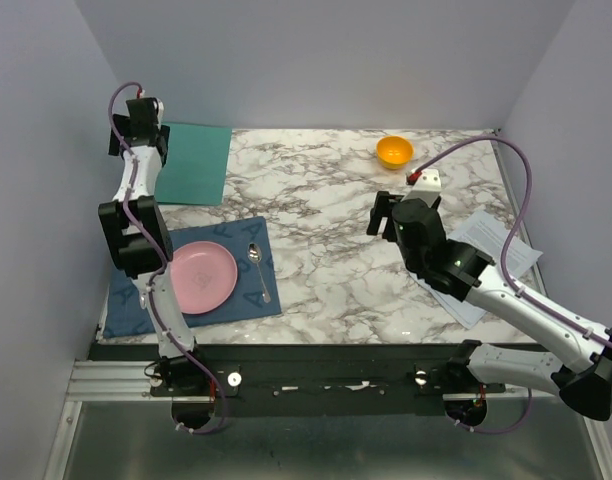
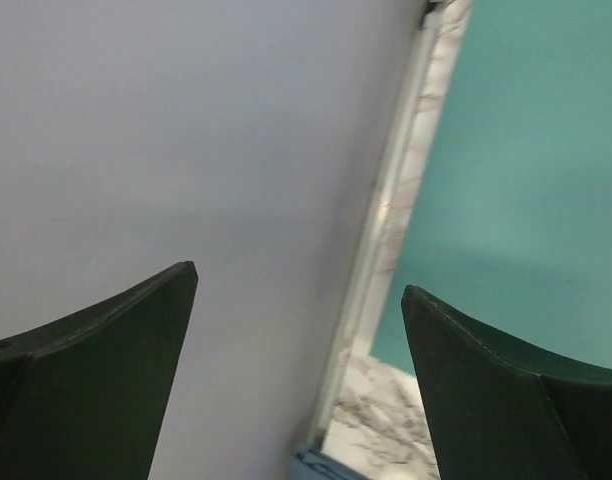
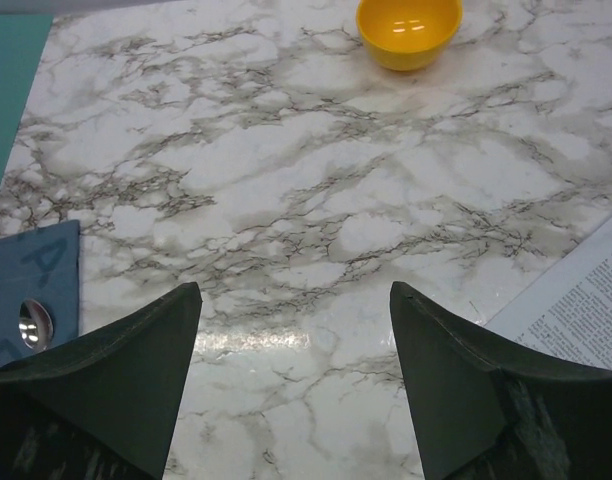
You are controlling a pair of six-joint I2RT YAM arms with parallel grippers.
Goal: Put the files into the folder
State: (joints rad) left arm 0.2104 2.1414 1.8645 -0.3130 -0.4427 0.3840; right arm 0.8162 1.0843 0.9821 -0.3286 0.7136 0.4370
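Files, thin white paper sheets printed with dense black text (image 1: 494, 240), lie on the near right part of the marble-patterned bench (image 1: 326, 220), partly under the right arm's forearm. The coming move turns on this: the sheets are not ahead of the right arm's fingers (image 3: 466, 380) but behind them and off to their right. In the right wrist view only one printed corner shows, at the lower right edge, just beside the right-hand finger. Those fingers stand wide apart with nothing between them, raised above bare marble and aimed toward the far side of the bench.

My judgement is that the right arm must draw back and turn toward its own side before it can reach the stack. The stack sits askew to the bench's edges. The arm covers too much of it for me to settle which way its long axis runs.

A flat teal-green plastic folder (image 1: 196, 165) lies at the far left corner, well apart from the files, with its long side running left to right. It shows as one plain panel, and I cannot see a clip. The left arm is much the nearer to it. The left arm's fingers (image 2: 96, 380) are spread fully and hold nothing, hanging over the folder's left edge by the wall. Between folder and files is open marble, with a small yellow-orange bowl (image 1: 394, 151) toward the far side.
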